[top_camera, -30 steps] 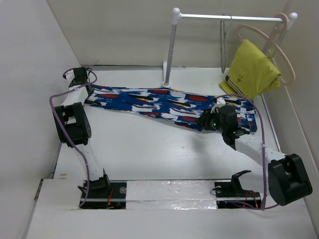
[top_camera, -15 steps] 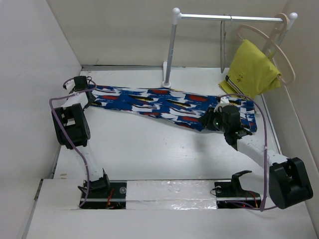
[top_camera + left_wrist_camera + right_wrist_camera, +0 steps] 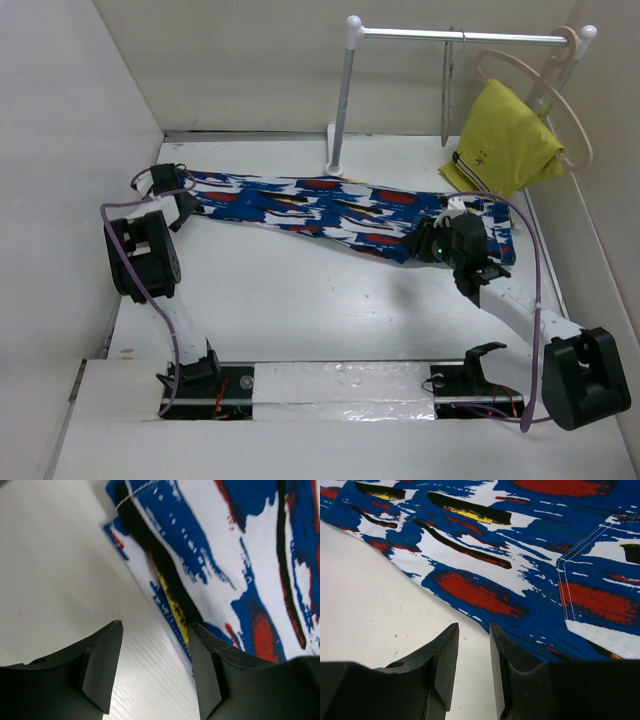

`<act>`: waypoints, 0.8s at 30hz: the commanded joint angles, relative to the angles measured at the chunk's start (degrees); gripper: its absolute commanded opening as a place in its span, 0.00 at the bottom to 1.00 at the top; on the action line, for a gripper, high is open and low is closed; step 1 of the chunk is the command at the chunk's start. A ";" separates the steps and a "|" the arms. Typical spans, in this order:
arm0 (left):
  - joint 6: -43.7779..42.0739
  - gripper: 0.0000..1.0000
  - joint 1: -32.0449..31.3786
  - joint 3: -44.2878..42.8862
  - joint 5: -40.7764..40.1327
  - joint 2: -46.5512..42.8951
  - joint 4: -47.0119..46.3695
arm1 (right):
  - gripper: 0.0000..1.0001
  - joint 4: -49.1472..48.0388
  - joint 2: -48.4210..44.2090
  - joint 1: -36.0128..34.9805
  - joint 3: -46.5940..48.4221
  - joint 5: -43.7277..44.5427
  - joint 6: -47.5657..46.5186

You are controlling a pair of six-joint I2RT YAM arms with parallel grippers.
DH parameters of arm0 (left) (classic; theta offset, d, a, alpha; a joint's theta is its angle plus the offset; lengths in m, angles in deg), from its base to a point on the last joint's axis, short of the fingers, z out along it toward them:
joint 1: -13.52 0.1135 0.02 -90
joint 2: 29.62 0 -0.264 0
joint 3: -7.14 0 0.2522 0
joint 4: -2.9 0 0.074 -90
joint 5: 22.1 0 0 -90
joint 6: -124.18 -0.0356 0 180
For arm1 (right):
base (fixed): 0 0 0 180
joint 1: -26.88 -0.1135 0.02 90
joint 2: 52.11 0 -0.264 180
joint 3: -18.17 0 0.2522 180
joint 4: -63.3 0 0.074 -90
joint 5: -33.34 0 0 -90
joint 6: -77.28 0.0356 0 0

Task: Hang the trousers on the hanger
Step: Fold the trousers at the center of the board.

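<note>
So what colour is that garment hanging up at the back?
The garment is yellow, clearest in the top external view.

Left arm (image 3: 145,255): white links, bulky black joint housing, lilac cable (image 3: 102,212) looping alongside
Right arm (image 3: 515,305): same white and black, tiny green wrist light
Left gripper (image 3: 155,626): two matte black wedge fingers
Right gripper (image 3: 473,627): likewise
Bases (image 3: 200,378): black brackets

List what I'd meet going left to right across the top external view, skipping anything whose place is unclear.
Left end effector → rail's white post → right end effector → grey wire hanger → yellow garment. The trousers span most of that width, so they are left out.
</note>
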State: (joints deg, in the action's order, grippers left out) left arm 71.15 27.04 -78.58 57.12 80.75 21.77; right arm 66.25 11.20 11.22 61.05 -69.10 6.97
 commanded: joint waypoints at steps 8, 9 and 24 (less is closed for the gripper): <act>3.81 0.59 0.46 0.16 2.53 -1.21 -3.34 | 0.38 -2.64 2.17 -1.30 0.93 -0.39 -1.23; 3.72 0.59 0.46 0.07 1.92 -0.95 -3.17 | 0.38 -2.55 2.26 -1.30 1.02 -0.30 -1.40; 3.81 0.24 0.46 -5.03 1.02 5.12 -1.23 | 0.37 -3.08 2.70 -1.30 0.32 1.99 -0.52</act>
State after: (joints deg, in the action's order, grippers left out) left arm 74.59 27.13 -81.64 58.19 84.79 19.64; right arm 66.12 14.26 10.30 61.07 -68.43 6.55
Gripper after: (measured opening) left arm 0.252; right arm 0.376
